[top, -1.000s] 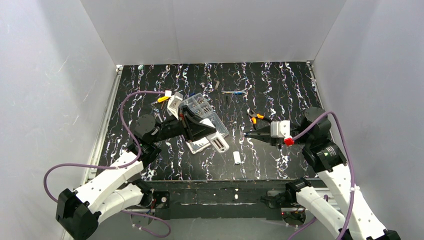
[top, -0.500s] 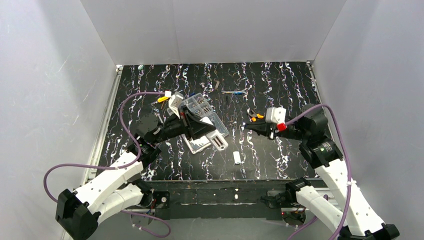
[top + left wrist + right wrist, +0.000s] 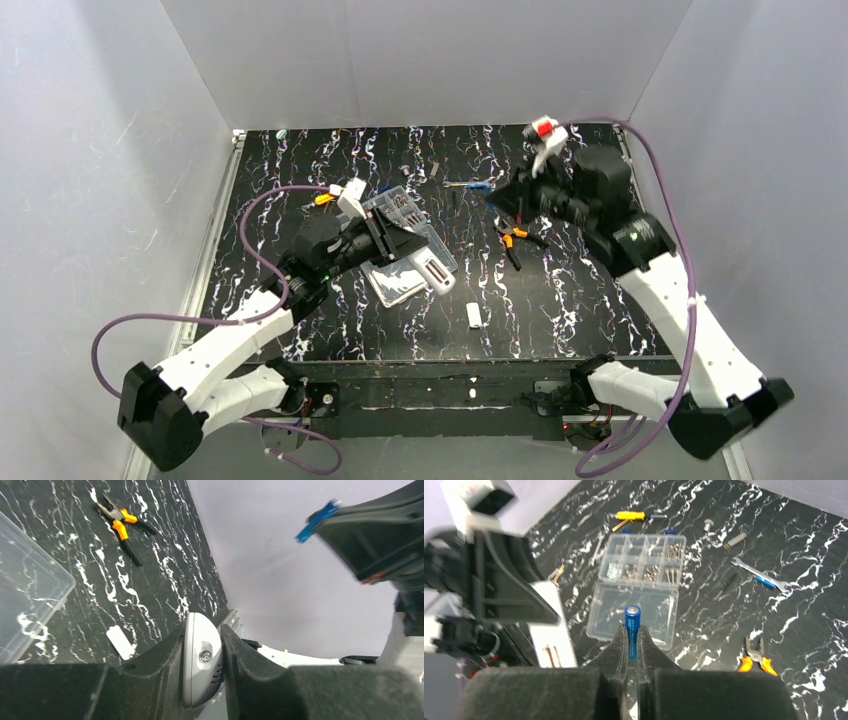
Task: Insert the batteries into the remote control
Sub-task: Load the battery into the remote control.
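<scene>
My left gripper (image 3: 418, 262) is shut on the white remote control (image 3: 437, 275) and holds it off the table over the clear box's lid. In the left wrist view the remote's grey end (image 3: 201, 660) sits clamped between the fingers. In the right wrist view the remote (image 3: 551, 630) shows its long recess facing up. My right gripper (image 3: 632, 645) is shut on one blue battery (image 3: 632, 622), which stands upright out of its fingertips. That gripper (image 3: 500, 200) hangs raised to the right of the remote. The battery also shows in the left wrist view (image 3: 315, 519). A second battery is in view.
A clear compartment box (image 3: 639, 585) lies open below the right gripper. Orange-handled pliers (image 3: 512, 240) lie right of the middle. A small white cover piece (image 3: 474, 315) lies near the front. A wrench (image 3: 759, 575) and a yellow-handled screwdriver (image 3: 630, 515) lie toward the back.
My right arm has swung up and toward the back with the battery, from low beside the pliers to high above them. My left gripper has shifted a little with the remote.
</scene>
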`<state>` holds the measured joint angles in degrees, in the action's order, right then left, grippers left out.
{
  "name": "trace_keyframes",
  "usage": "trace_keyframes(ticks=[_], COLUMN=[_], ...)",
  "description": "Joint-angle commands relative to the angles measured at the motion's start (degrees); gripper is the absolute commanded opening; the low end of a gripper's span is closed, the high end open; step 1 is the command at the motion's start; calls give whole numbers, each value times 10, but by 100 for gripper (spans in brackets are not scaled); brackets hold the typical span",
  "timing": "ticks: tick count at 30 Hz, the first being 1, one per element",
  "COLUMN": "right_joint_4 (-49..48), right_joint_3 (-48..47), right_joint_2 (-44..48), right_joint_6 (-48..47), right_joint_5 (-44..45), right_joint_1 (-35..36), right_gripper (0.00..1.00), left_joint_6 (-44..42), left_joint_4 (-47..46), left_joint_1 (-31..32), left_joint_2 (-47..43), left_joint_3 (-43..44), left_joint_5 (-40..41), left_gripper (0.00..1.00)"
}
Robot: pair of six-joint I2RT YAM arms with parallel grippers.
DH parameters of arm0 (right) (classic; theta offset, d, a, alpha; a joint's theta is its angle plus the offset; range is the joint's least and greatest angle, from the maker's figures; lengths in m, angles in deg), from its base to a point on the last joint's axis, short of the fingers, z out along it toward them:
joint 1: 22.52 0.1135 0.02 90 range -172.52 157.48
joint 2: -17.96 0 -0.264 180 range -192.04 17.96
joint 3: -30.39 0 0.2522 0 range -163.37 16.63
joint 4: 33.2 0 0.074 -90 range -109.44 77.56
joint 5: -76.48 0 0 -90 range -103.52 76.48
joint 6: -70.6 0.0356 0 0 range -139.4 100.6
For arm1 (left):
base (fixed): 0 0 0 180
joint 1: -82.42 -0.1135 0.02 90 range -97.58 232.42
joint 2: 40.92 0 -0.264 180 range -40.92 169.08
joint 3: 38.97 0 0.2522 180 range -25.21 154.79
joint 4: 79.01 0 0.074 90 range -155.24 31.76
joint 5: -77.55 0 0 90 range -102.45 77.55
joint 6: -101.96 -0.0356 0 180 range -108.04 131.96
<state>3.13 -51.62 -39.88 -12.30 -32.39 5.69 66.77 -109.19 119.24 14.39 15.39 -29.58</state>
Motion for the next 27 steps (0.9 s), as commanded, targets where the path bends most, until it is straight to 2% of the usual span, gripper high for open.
trace_keyframes(ticks=[1,5,11,15,19,27], right_joint_4=[153,204,359,413,465,460], right_joint_3=[-155,-216,-318,-327,-339,-308], right_joint_2=[-70,-116,-188,-207,-227,-231], right_joint_6=[53,49,-46,-86,-86,-53], right_joint_5=[89,104,58,48,65,79], right_joint_1=[46,93,171,213,240,265], right_gripper=[1,1,1,1,1,1], left_joint_6=[72,122,114,127,132,119], left_joint_4=[-51,-131,-123,-168,-198,-200], left_joint_1=[-2,-1,-1,5,15,22], left_joint_2=[40,59,58,58,53,52], left_joint_3=[37,15,22,5,-21,-33], left_joint_5=[-46,-45,-83,-107,-102,-85], left_gripper=[0,0,0,0,0,0])
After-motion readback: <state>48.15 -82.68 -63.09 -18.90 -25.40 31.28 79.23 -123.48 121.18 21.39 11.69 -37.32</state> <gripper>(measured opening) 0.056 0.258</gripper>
